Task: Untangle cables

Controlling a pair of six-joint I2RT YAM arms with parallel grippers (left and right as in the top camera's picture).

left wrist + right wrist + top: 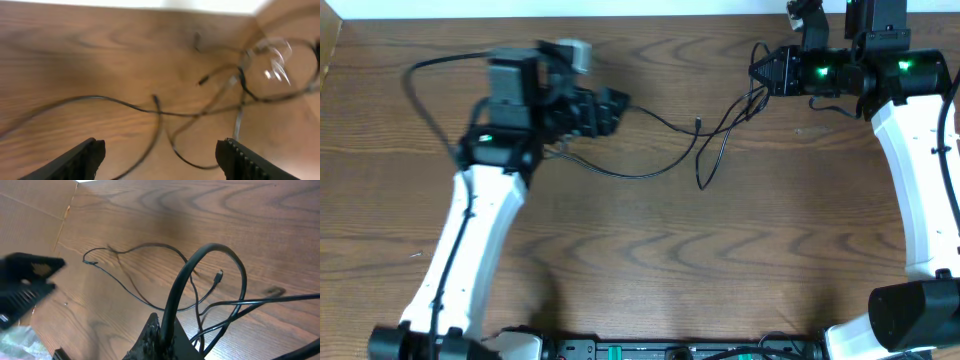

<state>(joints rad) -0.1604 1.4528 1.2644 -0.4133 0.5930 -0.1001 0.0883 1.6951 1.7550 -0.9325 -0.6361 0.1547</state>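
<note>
Black cable (181, 277) pinched by right gripper (160, 332); left gripper (160, 149) spread over wooden table (650, 260)

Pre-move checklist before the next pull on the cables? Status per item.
1. Right gripper clamped on black cable: ok.
2. Left gripper open, nothing between its fingers: ok.
3. Left gripper lined up over a strand: ok, the cable lies on the table below it.
4. Black cable free of crossings: not ok, strands overlap near the right gripper.
5. White cable located: cannot tell.
</note>
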